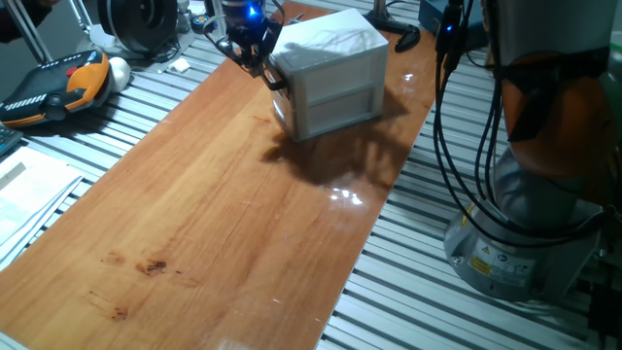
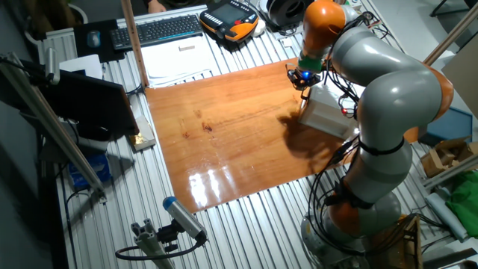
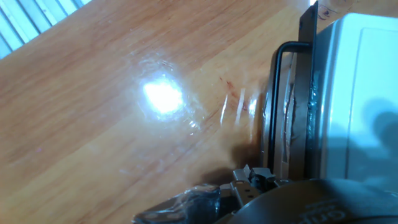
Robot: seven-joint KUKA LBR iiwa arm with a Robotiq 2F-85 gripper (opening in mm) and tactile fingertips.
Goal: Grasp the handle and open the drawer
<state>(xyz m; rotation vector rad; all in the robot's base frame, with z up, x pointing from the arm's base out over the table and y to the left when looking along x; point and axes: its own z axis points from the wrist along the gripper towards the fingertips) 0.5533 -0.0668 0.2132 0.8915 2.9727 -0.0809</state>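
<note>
One fixed view: claw (image 1: 255,60) sits at the upper corner of the white box (image 1: 330,73), fingers against its front face. Jaw state cannot be told. Wooden board (image 1: 224,224) stretches out beneath the claw.
Other fixed view: claw (image 2: 302,80) hangs beside the box (image 2: 328,113); drawer front hidden.
Hand view: handle (image 3: 275,106), black bar, just ahead of the claw, mounted on the drawer (image 3: 305,93) front. Fingertips visible at the bottom edge.

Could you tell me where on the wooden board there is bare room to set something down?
Most of the wooden board is bare: the whole stretch from the white box toward the near end and the slatted table. It is crowded only at the far end, where the gripper sits against the box's handle side.
</note>
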